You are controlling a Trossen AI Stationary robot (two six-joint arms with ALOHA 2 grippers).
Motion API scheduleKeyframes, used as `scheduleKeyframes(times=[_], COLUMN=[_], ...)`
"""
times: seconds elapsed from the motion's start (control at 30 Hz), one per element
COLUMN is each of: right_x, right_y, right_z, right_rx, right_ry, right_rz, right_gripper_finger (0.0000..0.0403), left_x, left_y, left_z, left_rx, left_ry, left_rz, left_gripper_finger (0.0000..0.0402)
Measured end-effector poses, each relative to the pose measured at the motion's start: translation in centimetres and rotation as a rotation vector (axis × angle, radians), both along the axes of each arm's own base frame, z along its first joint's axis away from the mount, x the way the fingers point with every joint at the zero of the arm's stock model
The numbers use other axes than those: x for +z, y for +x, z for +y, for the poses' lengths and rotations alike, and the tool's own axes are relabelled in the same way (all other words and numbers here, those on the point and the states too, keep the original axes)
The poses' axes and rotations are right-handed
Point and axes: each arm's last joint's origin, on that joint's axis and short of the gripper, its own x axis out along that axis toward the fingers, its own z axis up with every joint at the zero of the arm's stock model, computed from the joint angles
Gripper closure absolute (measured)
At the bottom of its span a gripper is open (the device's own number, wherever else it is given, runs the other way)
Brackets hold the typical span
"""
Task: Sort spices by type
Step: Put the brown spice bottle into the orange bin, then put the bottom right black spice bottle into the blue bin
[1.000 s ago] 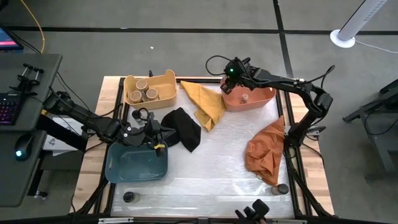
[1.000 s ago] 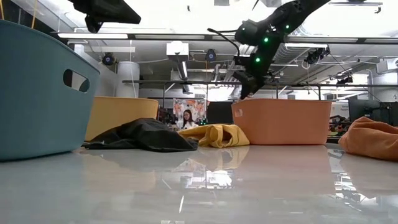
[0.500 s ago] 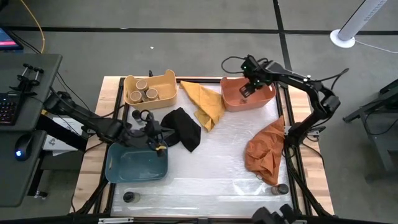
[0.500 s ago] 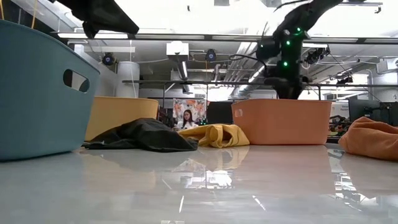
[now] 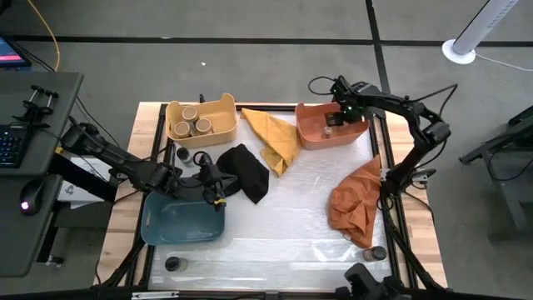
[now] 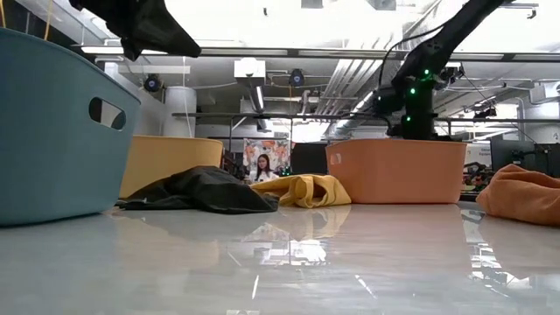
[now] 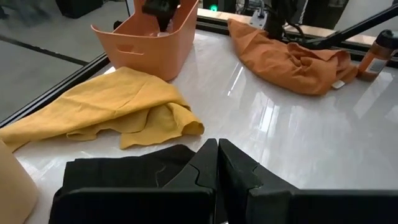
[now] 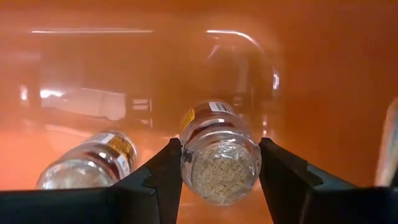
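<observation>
High view. Upper right: the right gripper [image 5: 337, 112] reaches into the orange plastic bin [image 5: 310, 133], fingers clamped on a clear glass spice jar [image 8: 219, 155] of tan grains; a second clear jar [image 8: 87, 165] lies beside it. Upper left: the yellow plastic bin [image 5: 223, 107] holds three tan-topped jars [image 5: 192, 124]. Left centre: the left gripper [image 5: 210, 185], fingers together, sits between the blue plastic bin [image 5: 154, 229] and black cloth [image 5: 246, 172]. Yellow cloth [image 5: 275, 137] and orange cloth [image 5: 354, 204] lie nearby.
</observation>
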Motion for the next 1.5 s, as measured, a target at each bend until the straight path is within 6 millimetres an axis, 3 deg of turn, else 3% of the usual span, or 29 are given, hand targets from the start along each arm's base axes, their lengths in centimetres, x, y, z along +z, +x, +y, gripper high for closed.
scheduleKeyframes(times=[0.2,0.4,0.63,0.97,1.1,1.27,1.5], right_x=[-1.3,-1.4,-1.9,-1.0,0.8,5.0,11.2], right_y=[0.8,0.8,0.7,1.5,2.3,3.0,2.7], right_z=[-0.4,-0.4,-0.3,-0.3,-0.1,0.9,4.7], right_rx=[0.001,0.015,0.017,0.090,0.122,0.198,0.310], right_ry=[0.007,0.005,0.033,0.007,-0.035,-0.120,-0.250], right_rz=[0.026,0.032,0.027,0.021,-0.007,-0.055,-0.180], right_gripper_finger=[0.0234,0.0234,0.0143,0.0125,0.0125,0.0124,0.0124], left_x=[0.0,0.0,0.0,0.0,0.0,0.0,0.0], left_y=[0.0,0.0,0.0,0.0,0.0,0.0,0.0], left_z=[0.0,0.0,0.0,0.0,0.0,0.0,0.0], left_rx=[0.000,-0.001,-0.002,-0.005,-0.005,-0.005,-0.001], left_ry=[-0.002,-0.001,0.000,0.006,0.006,0.007,0.000], left_rz=[-0.004,-0.003,-0.002,0.002,0.003,0.004,0.002], left_gripper_finger=[0.0401,0.0402,0.0402,0.0401,0.0402,0.0401,0.0402])
